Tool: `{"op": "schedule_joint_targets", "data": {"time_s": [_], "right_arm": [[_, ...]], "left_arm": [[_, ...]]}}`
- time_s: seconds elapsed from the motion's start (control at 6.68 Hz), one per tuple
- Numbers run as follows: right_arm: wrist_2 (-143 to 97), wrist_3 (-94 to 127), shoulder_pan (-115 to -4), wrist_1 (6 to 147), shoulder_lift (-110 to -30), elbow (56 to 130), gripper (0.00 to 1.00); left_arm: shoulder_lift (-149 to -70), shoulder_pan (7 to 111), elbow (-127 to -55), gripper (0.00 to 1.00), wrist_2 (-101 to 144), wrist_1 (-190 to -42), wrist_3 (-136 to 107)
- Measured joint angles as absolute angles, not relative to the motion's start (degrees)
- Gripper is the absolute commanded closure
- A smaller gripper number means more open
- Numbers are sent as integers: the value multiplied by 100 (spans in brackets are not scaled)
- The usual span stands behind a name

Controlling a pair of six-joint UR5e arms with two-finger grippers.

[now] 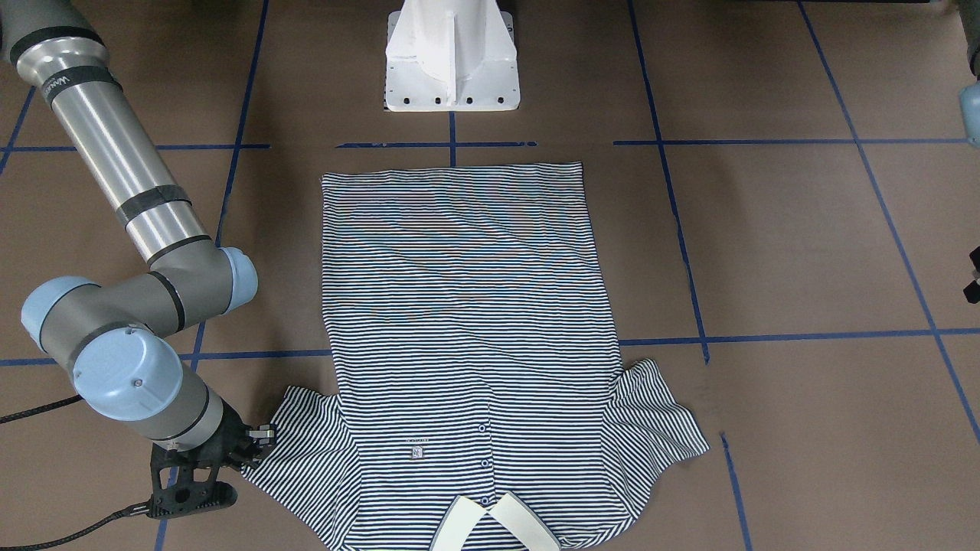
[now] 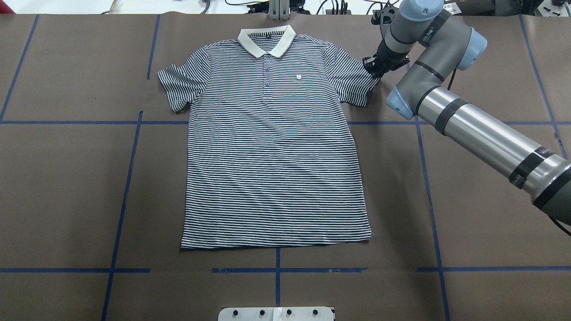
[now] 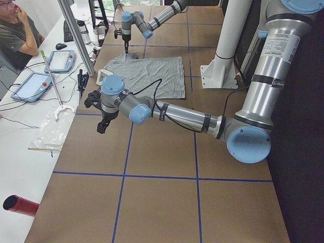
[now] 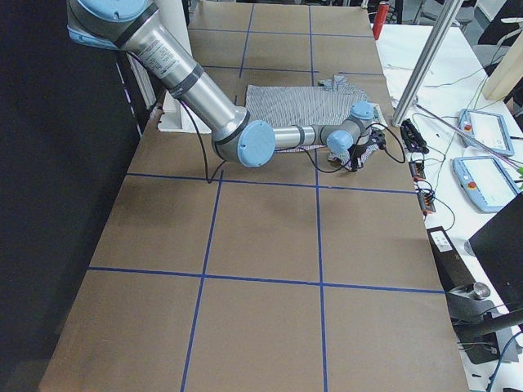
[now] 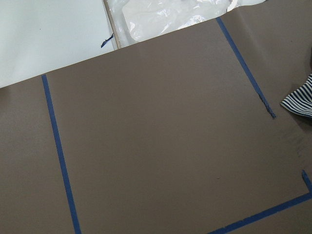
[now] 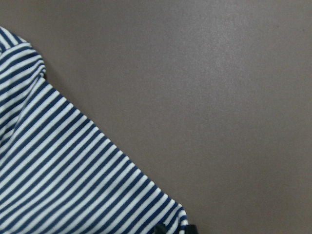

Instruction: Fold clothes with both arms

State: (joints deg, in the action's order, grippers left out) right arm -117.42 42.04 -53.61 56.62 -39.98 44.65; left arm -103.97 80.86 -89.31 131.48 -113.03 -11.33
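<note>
The striped polo shirt lies flat and face up on the brown table, with its white collar at the far side. It also shows in the front view. My right gripper is down at the outer corner of the shirt's right-hand sleeve. In the right wrist view its dark tips just show at the bottom edge, partly open, with the sleeve corner between them. My left gripper hovers above bare table, left of the shirt. It is open. Its wrist view shows only a sleeve tip.
The white pedestal base stands at the robot's side of the table. Blue tape lines cross the brown surface. A side bench with tablets, a plastic bag and a seated person runs along the far edge.
</note>
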Motion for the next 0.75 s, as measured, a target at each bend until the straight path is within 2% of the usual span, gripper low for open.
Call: {"op": "schedule_joint_targets", "data": {"time_s": [0.45, 0.75], "right_arm": [[-11796, 4191, -5370, 5671, -3961, 4714, 100], [-12070, 4228, -5357, 5684, -4200, 5483, 100]], "left_arm": [[-10418, 8086, -8892, 0, 13154, -11301, -1164], [-10426, 8086, -8869, 0, 13168, -11299, -1176]]}}
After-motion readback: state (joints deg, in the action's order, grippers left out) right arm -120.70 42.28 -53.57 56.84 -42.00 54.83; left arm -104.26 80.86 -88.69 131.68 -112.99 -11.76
